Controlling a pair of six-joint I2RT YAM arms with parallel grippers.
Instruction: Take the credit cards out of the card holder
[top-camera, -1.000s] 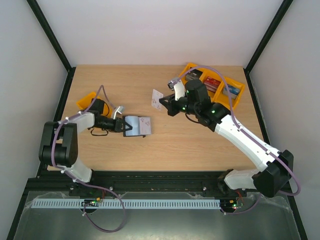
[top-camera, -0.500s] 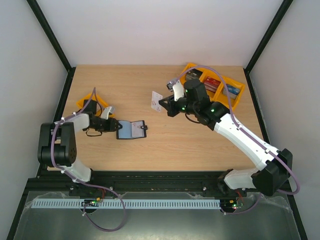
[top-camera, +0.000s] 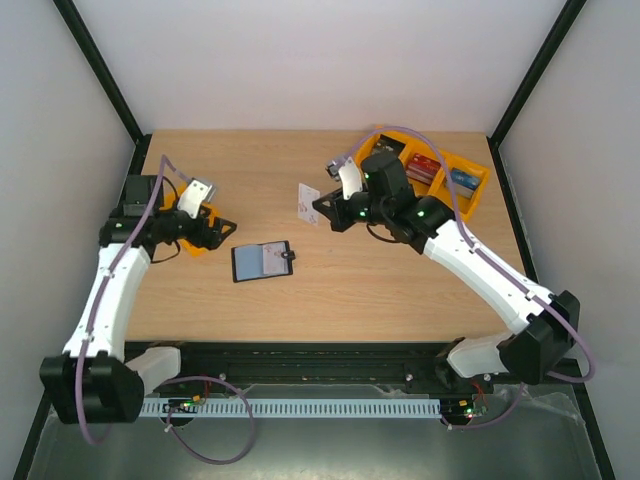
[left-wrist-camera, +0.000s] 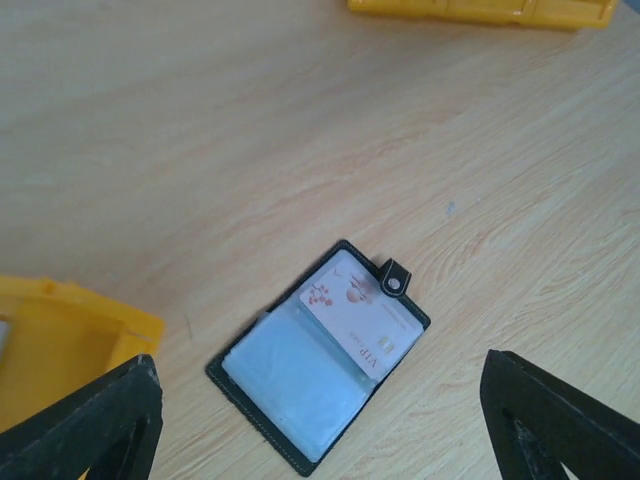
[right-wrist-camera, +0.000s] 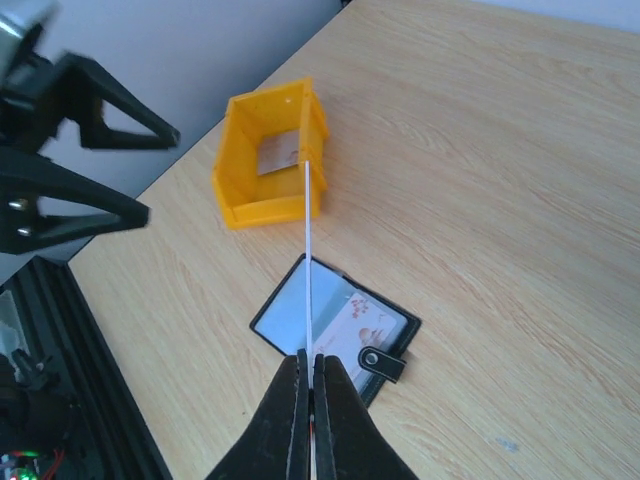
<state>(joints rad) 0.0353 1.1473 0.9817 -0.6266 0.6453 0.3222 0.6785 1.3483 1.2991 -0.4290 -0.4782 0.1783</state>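
The card holder (top-camera: 263, 261) lies opened flat on the bench (top-camera: 350, 290), its grey-blue clear pockets facing up and its snap tab (left-wrist-camera: 393, 281) sticking out past one edge. Beyond the holder and raised off the bench, the right pincer (right-wrist-camera: 310, 362) is clenched on the lower edge of a credit card (right-wrist-camera: 307, 260), which stands upright and shows edge-on to the wrist camera; from above, its pale face with red marks is seen. A second credit card (left-wrist-camera: 360, 315), whitish-pink with red blotches, sits in the holder's pocket next to the tab. Off the holder's side opposite the tab, the left pincer (top-camera: 218, 233) hangs released, its fingers spread wide with nothing between them, above a small yellow tray (right-wrist-camera: 270, 160). A larger yellow tray (top-camera: 468, 188) with stacked cards sits well beyond the holder, towards the bench's far right corner.
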